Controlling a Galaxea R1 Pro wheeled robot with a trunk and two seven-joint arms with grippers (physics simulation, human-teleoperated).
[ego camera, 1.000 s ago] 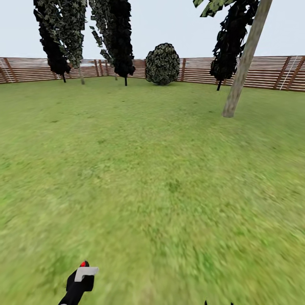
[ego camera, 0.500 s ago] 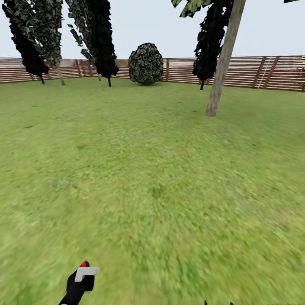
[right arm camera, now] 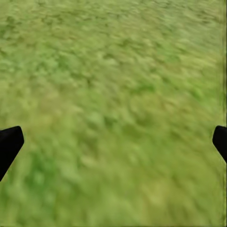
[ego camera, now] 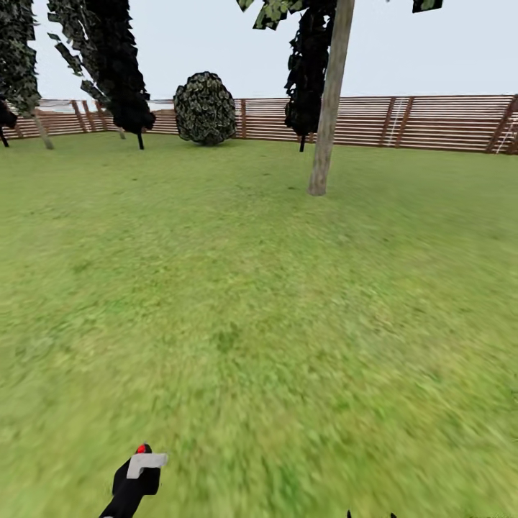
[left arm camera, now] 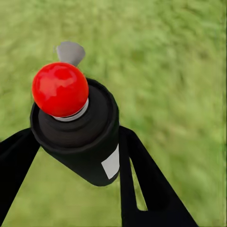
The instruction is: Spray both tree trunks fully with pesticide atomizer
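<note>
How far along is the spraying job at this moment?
Done: the pesticide atomizer is off the floor, held between the left gripper fingers. In hand: the robot faces one pale tree trunk well across the lawn. Left: no mist shows on that trunk, so spraying both trees remains. The right gripper is open and holds nothing.

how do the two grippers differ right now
The left gripper is shut on the pesticide atomizer, whose red tip points out over the lawn; the right gripper holds nothing. The left gripper's fingers press against the black can, while the right gripper's fingers sit wide apart at the edges of its wrist view. Both have black fingers and hang above grass.
</note>
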